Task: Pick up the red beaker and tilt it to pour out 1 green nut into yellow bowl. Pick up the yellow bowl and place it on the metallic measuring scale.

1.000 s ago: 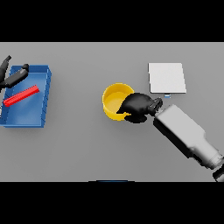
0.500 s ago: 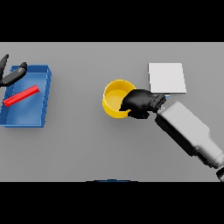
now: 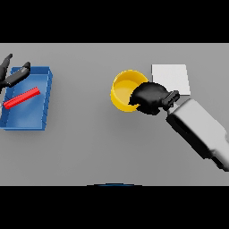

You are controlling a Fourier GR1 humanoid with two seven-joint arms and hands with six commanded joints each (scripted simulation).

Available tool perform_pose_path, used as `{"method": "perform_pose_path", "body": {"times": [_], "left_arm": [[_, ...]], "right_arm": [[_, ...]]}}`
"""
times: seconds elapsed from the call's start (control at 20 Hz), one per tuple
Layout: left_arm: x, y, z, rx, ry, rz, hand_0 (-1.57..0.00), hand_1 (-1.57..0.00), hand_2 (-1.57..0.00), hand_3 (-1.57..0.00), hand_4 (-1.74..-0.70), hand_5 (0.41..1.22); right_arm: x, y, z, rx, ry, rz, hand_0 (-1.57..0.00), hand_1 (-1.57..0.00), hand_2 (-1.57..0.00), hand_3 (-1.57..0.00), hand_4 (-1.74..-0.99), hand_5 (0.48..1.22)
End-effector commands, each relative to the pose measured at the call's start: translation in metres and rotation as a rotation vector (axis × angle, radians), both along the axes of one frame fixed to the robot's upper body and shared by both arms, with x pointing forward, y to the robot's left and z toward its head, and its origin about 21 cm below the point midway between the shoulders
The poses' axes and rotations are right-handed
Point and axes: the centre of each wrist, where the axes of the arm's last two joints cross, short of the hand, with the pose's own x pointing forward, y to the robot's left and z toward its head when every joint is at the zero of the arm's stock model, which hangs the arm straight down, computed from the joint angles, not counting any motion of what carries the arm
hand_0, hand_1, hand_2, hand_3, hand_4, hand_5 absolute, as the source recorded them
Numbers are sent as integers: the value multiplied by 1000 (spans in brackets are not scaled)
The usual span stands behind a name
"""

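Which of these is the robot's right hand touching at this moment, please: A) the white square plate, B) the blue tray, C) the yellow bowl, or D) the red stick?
C: the right hand is curled over the rim of the yellow bowl, while the white square plate lies apart, just beyond it.

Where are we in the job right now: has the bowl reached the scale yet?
Not yet. The right hand is curled on the rim of the yellow bowl, which sits left of the metallic scale, not on it. Whether a nut is inside cannot be seen. Placing the bowl on the scale remains. The left hand hangs over the blue tray.
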Motion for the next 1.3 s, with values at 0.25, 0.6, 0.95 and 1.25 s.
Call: {"method": "perform_pose_path", "body": {"times": [0.25,0.6,0.95,1.25], "left_arm": [[-4,-2,3,-18,12,20,1,1,1,1,-831,728],[-8,-2,3,-26,22,38,1,1,1,1,-852,758],[-11,-5,7,-18,37,50,1,1,1,1,-863,784],[-8,-7,7,-6,49,54,1,1,1,1,-858,809]], "right_arm": [[23,-31,20,23,-90,-108,-1554,-1570,-1517,-1166,-1741,1220],[55,-74,18,27,-169,-263,-1567,-1571,-1556,-1155,-1741,1221],[72,-104,-6,34,-139,-376,-1570,-1571,-1475,-1206,-1741,1221],[79,-114,-24,39,-103,-426,-1571,-1571,-1386,-1374,-1741,1221]]}}
